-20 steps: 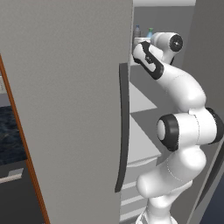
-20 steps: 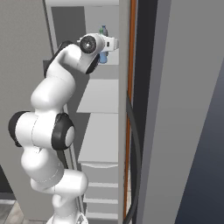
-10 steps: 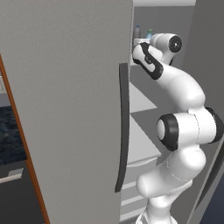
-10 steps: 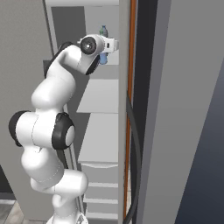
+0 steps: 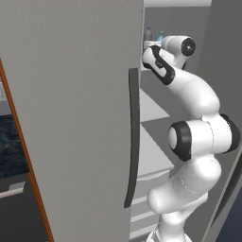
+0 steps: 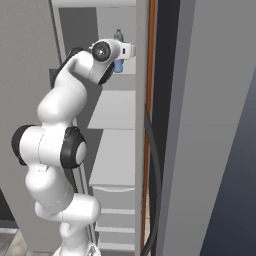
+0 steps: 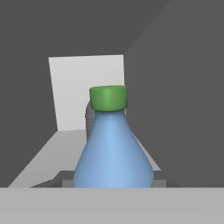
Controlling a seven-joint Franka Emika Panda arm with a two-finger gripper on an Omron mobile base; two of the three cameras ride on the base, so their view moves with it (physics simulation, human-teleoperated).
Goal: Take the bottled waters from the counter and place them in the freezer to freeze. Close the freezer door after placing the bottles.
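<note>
From my remote station I see the gripper (image 6: 131, 50) right at the pale blue bottle (image 7: 113, 148) with its green cap (image 7: 108, 97), standing upright inside the freezer (image 6: 117, 107) on a high white shelf (image 7: 65, 144), the grey bottle (image 7: 89, 118) just behind.

You see the top shelf (image 7: 52, 151), a white board high in the freezer (image 6: 75, 30), with grey walls at its sides. A blue bottle (image 7: 113, 148) with a green cap (image 7: 108, 97) stands upright on it. A grey bottle (image 7: 89, 118) stands just behind, mostly hidden; whether the two touch cannot be told. Lower white shelves (image 6: 116, 159) sit beneath. At far left, you see a dark marbled tabletop (image 5: 10, 146) beside the freezer.
</note>
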